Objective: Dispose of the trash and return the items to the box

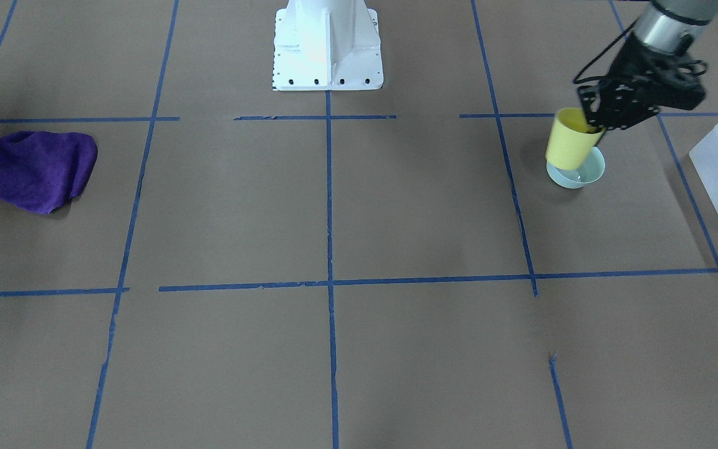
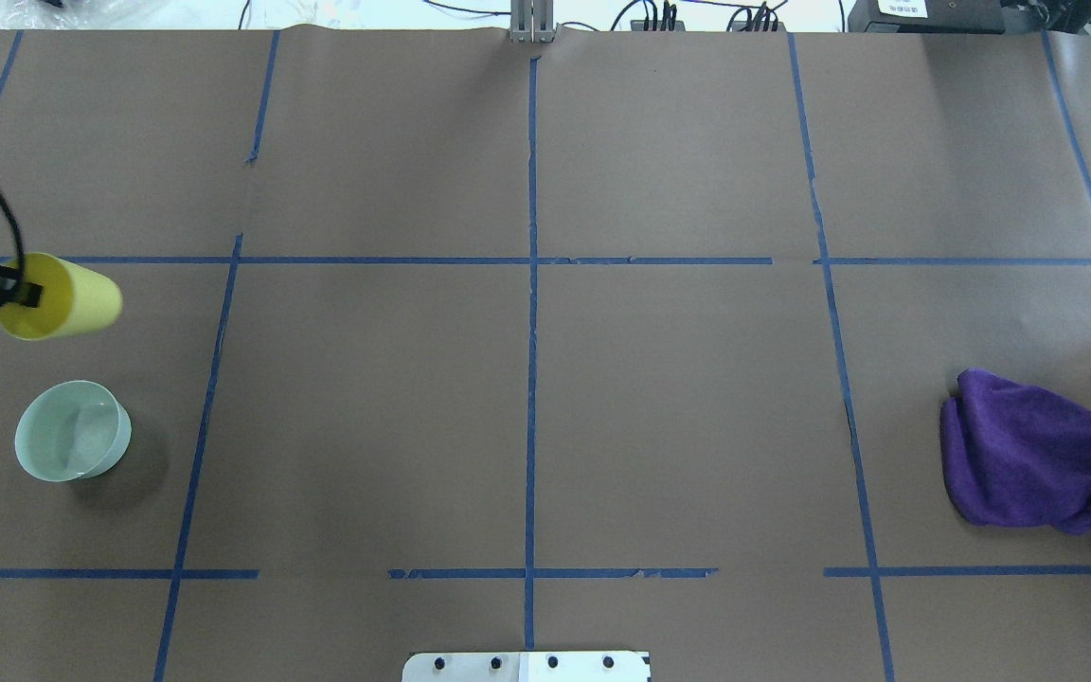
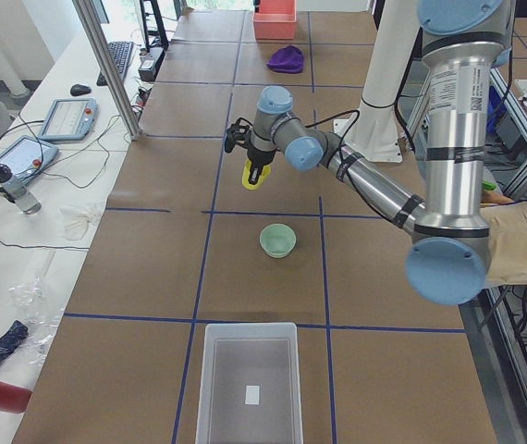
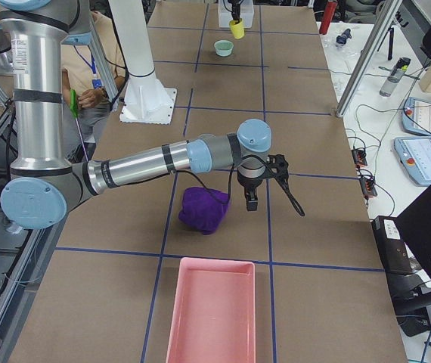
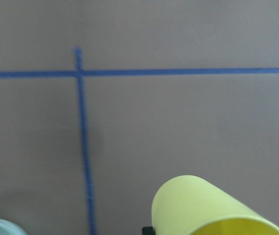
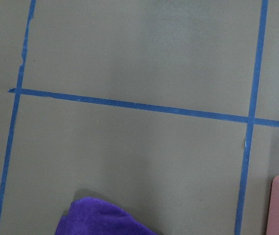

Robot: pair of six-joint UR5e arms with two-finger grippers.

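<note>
No text is showing clearly enough to be read. A small white label [image 3: 252, 395] is sitting at the bottom of the box [image 3: 206, 388], but its print is coming out too small. A white sticker [image 2: 902, 8] on the black device [image 2: 943, 13] beyond the table's far edge is showing only blurred marks.

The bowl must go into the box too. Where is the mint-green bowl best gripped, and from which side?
Probably at the rim, from straight above, pinching the wall between inside and outside: the mint-green bowl stands upright, mouth up, apart from other things.
</note>
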